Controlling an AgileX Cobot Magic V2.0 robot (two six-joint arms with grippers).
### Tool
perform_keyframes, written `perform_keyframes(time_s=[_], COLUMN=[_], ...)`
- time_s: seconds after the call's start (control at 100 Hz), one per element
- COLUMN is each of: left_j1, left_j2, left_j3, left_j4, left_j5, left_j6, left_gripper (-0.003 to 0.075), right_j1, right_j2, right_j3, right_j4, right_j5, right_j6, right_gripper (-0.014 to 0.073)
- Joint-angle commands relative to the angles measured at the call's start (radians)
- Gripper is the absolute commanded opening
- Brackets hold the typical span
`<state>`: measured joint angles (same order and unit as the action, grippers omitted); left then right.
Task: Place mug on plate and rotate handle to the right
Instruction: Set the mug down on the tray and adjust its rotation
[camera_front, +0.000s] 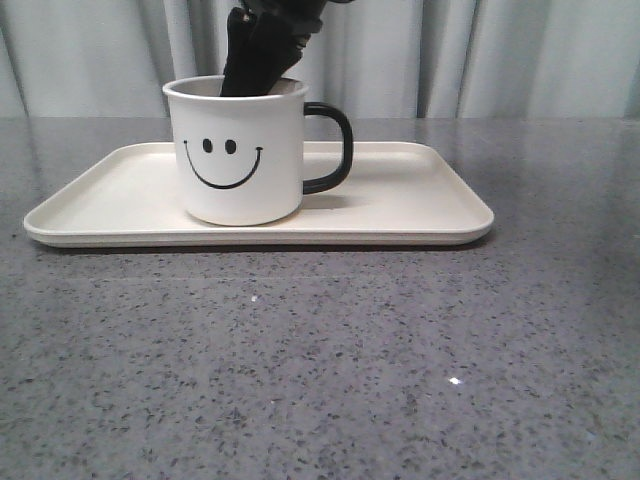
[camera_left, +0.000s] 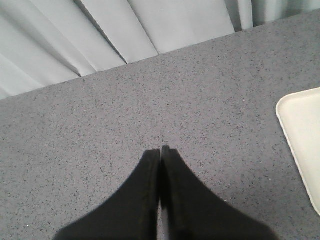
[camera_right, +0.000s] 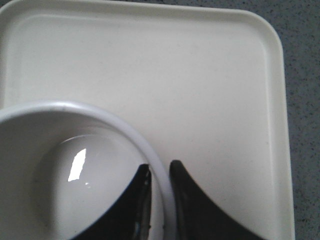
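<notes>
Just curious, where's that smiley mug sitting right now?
Front view: the mug stands upright on the plate, left of its centre, handle pointing right.

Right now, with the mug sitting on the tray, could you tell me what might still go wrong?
The right gripper straddles the mug rim, one finger inside; a tilted retreat could tip or drag the mug. The mug stands left of centre on the tray, and its handle already points right, so further twisting could overshoot.

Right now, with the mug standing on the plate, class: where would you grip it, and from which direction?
Grip the mug by its rim wall, from above. It stands upright, mouth open, so one finger fits inside and one outside, as the right gripper does now. The handle already points right; a rim grip probably keeps clear of it. The plate lies flat underneath.
</notes>
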<state>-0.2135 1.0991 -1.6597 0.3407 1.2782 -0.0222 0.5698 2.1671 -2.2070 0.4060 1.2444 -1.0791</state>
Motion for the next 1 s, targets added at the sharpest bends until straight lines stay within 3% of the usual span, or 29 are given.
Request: perform_keyframes(time_s=[0.0,0.63,0.85,0.99], left_j1=[0.003,0.003,0.003,0.003], left_j2=[-0.013,-0.013,-0.013,-0.013], left_j3=[-0.022,-0.022,-0.022,-0.022], left_j4=[0.013,0.013,0.013,0.013], left_j5=[-0.016,-0.016,-0.016,-0.016], left_j6=[-0.008,-0.008,-0.008,-0.008], left_gripper=[-0.002,-0.002,-0.002,-0.002], right_j1=[-0.002,-0.002,-0.002,-0.002], right_j2=[-0.062,-0.062,-0.062,-0.063], right_j3=[-0.028,-0.03,-0.031,-0.031], right_j4=[0.033,0.034,0.034,0.042], right_j5=[0.091,0.091,0.091,0.091], right_j6=[-0.003,-0.004,-0.004,-0.004], right_gripper=[0.0123,0.0125,0.0227,0.023])
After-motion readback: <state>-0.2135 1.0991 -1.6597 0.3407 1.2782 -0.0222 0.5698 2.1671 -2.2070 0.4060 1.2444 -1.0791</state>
